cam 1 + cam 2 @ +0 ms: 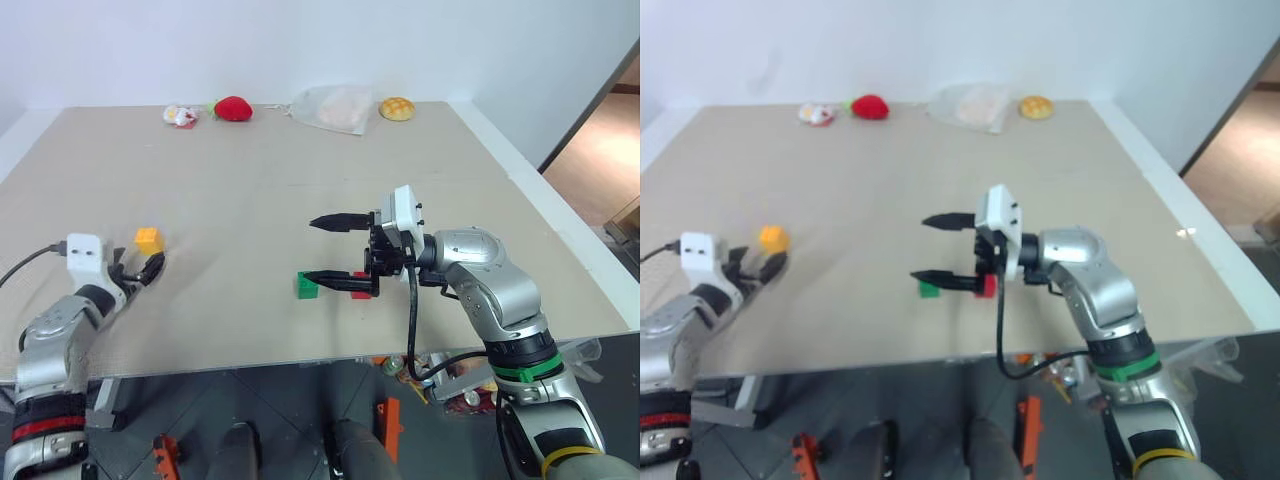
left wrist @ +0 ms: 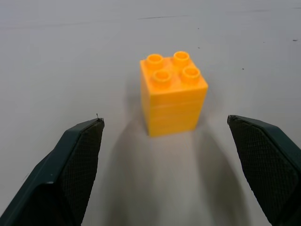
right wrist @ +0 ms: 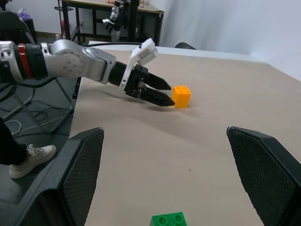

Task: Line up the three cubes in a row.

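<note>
The yellow-orange cube stands alone on the left of the table, studs up. My left gripper is open and low, its tips just short of that cube, which is not touched. The green cube and the red cube lie near the table's front middle, a small gap between them. My right gripper hovers open above them and points left. Its lower finger crosses in front of the red cube and partly hides it. In the right wrist view the left gripper sits beside the yellow cube.
Along the far edge lie a red strawberry plush, a small white and red item, a clear plastic bag and a tan bun toy. The table's front edge runs close to the green and red cubes.
</note>
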Controlling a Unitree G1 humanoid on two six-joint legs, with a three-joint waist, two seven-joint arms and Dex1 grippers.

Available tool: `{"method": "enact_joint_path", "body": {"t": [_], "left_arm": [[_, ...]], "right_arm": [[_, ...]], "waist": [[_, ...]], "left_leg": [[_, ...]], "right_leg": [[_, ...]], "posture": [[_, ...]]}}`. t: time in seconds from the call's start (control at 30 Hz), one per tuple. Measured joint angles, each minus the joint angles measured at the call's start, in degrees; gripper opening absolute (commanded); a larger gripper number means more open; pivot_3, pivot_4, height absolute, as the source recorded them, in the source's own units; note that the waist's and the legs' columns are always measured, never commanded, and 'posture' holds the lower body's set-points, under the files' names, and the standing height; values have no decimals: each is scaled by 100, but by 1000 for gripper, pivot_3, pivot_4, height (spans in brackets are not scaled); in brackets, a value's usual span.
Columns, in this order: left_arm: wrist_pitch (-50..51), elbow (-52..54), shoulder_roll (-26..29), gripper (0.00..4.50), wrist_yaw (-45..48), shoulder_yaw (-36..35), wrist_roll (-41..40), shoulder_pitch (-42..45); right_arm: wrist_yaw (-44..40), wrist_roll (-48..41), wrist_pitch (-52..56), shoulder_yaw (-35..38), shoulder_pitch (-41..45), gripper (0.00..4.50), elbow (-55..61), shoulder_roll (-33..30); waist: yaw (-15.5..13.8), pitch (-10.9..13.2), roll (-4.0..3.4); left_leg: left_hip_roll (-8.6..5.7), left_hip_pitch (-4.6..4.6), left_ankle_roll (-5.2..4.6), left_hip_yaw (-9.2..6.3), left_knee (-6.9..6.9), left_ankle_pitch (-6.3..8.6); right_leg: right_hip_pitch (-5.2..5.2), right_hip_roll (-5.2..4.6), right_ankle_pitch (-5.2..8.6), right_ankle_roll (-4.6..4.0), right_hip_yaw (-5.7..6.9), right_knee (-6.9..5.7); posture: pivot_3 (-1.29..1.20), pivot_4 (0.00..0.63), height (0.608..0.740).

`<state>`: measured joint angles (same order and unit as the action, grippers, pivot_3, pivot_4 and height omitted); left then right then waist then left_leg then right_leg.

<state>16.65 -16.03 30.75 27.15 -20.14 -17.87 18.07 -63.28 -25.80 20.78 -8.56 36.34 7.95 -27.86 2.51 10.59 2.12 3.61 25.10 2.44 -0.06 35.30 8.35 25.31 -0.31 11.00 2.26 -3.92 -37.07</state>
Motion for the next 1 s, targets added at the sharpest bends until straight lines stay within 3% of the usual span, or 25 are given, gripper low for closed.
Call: {"method": "enact_joint_path", "body": {"t": [0.27, 0.3, 0.43, 0.53, 0.57, 0.77, 1.0], "left_arm": [[-308, -920, -37, 4339, -251, 245, 343, 631], [-338, -1007, -39, 3807, -311, 244, 366, 687], [-499, -1258, -39, 2467, -436, 235, 425, 818], [-550, -1351, -40, 1487, -468, 235, 441, 874], [-550, -1382, -41, 1347, -484, 236, 445, 907], [-562, -1281, -141, 1348, -274, 314, 374, 965], [-837, 141, 52, 1348, 1991, 1101, -153, 721]], "right_arm": [[76, -10, 32, 2, -10, 4341, 47, -11], [85, -12, 37, 2, -10, 4341, 47, -12], [93, -35, 58, 2, -16, 4341, 47, -51], [115, -37, 62, 8, -35, 4341, 36, -62], [140, -36, 62, 11, -36, 4341, 5, -61], [350, -36, 72, 137, -54, 4341, -210, -55], [86, -281, 295, 542, -367, 4341, -218, -577]], "waist": [[1, 0, 0], [0, 0, 0], [1, 0, 1], [0, 0, 1], [0, 0, 1], [0, 0, 1], [-16, 0, 1]], "left_leg": [[0, 0, 0, 0, -2, 0], [0, 0, 0, 0, -2, 0], [0, 0, 1, 0, -1, 0], [0, 0, 0, 0, -2, 0], [0, -1, 0, -1, -2, 0], [0, 3, 1, 0, -1, 0], [-3, 7, 3, 4, -2, 2]], "right_leg": [[0, 1, 0, 1, 1, 0], [0, 2, 0, 1, 1, 0], [0, 1, -2, 3, 0, 0], [-1, 1, -2, 3, 1, -1], [-1, 2, -2, 3, 1, -1], [0, 1, -3, 5, 0, 0], [-1, -2, 6, 11, -8, 2]], "posture": [[0, 150, 740], [0, 150, 740], [0, 150, 740], [0, 150, 740], [0, 150, 740], [0, 150, 740], [0, 150, 740]]}}
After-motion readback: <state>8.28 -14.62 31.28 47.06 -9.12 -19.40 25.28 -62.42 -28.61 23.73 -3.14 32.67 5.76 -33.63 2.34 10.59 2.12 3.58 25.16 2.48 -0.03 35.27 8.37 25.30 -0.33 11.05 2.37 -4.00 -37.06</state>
